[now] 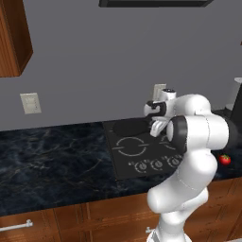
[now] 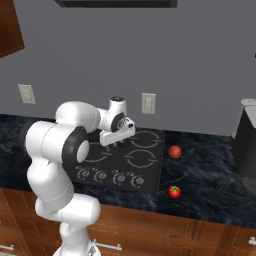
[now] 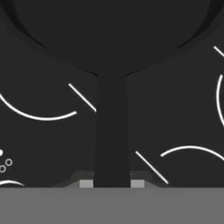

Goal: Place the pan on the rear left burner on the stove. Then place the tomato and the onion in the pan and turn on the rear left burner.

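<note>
On the dark marbled counter, right of the stove, the onion lay just off the cooktop's edge and the tomato sat nearer the front, the two apart from each other. A dark appliance stood at the far right against the grey wall, where a pale outlet plate hung behind the stove. A row of knobs lined the stove's front edge.

The white arm bent at its elbow over the stove's left side, its hand low over the rear of the glass. The pincer was clenched on the handle of the pan, which stood over the rear left burner; whether it touched the glass could not be told.
</note>
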